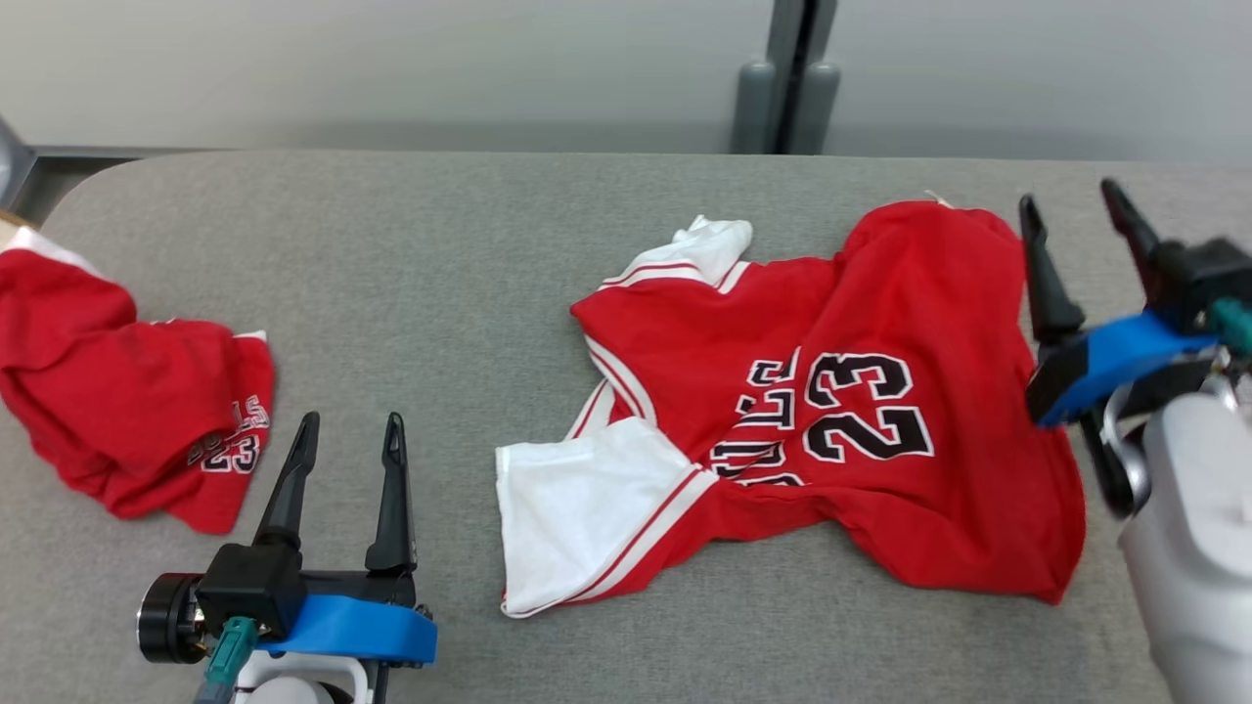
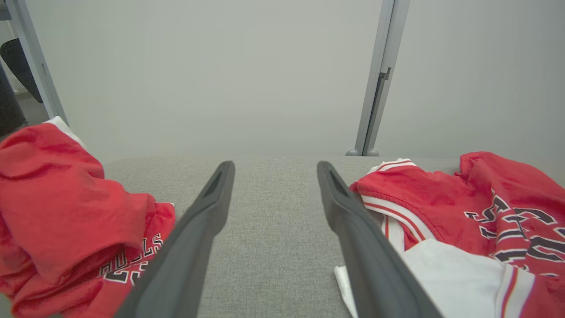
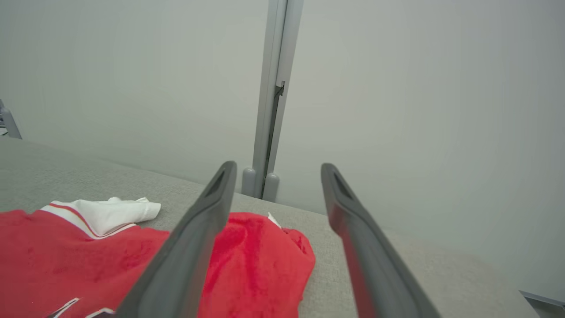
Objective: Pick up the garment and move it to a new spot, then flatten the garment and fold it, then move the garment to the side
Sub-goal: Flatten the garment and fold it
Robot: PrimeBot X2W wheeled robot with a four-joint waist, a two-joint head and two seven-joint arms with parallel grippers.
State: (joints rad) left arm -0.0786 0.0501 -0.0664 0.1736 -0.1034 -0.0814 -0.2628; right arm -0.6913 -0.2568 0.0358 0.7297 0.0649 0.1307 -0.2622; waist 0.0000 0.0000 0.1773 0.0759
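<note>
Across the head view, a grey cloth-covered table (image 1: 440,274) runs from 9 o'clock to 3 o'clock, its far edge meeting a pale wall and its far left corner rounded at 10 o'clock. The garment (image 1: 841,411), a red jersey with white sleeves and the number 23, lies rumpled and partly spread from the centre toward 3 o'clock, with one white sleeve pointing to 7 o'clock. A second red jersey (image 1: 117,411) sits crumpled at 9 o'clock, well apart from the first. The right gripper (image 1: 1068,194) hovers at 3 o'clock, just beside the garment's right edge, its claw released and grasping nothing. The left gripper (image 1: 352,420) hovers at 7 o'clock, also released and empty. The left wrist view adds bare table between that gripper's fingers, with a jersey to either side. The right wrist view adds the garment's far red corner beneath its left finger and the table's edge at 4 o'clock. Open cloth lies between the two jerseys, along the far edge, and in a near strip at 6 o'clock.
</note>
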